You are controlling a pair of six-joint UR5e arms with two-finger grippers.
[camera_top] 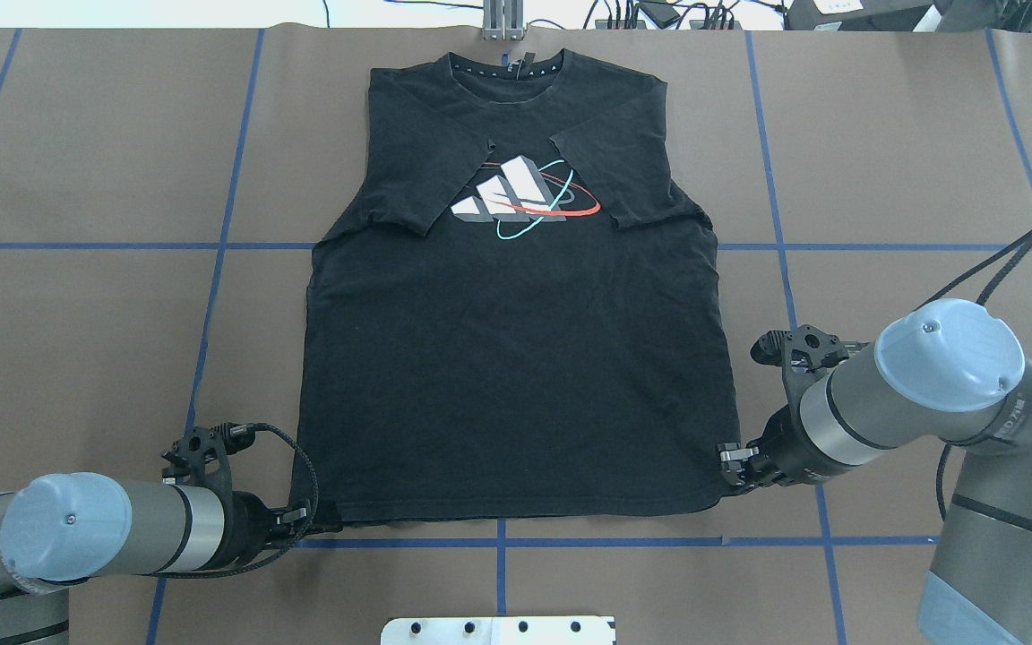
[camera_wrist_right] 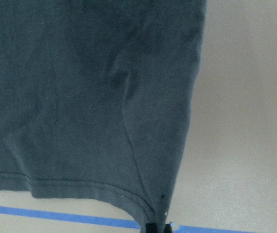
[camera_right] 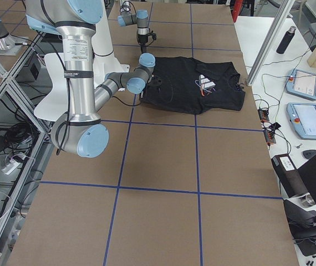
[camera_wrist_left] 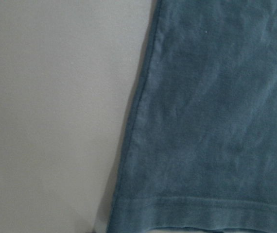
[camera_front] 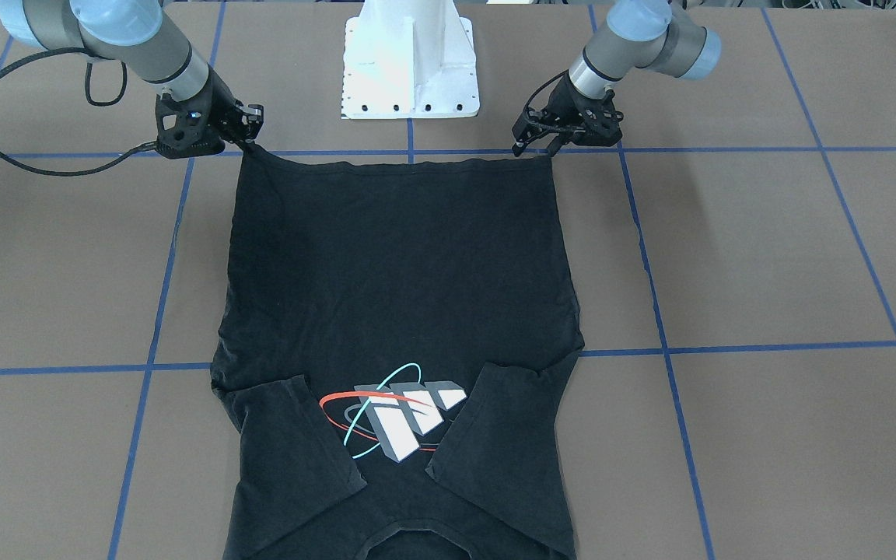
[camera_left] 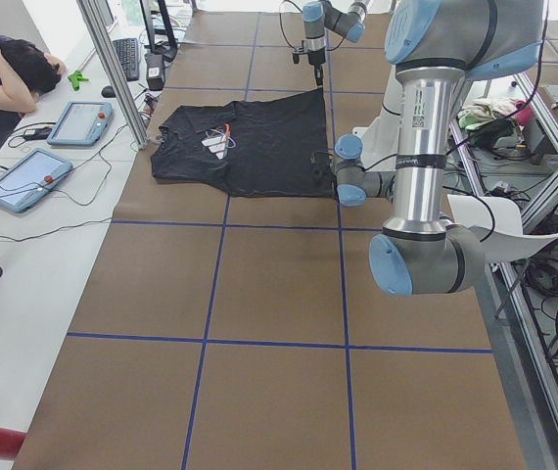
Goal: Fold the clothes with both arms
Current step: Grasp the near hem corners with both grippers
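Black T-shirt [camera_top: 516, 358] flat on brown table [camera_top: 77, 358], white pedestal [camera_front: 411, 62] near hem

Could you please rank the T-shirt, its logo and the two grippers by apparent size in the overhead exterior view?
1. T-shirt
2. left gripper and right gripper: both small, alike and partly hidden, so I would not rank them.
3. logo

Brown table [camera_top: 77, 134], blue tape grid [camera_front: 767, 347], white pedestal [camera_front: 411, 70]

One black T-shirt [camera_top: 516, 376]; two robot arms, left [camera_top: 113, 533] and right [camera_top: 910, 394]; one white pedestal [camera_front: 411, 62].
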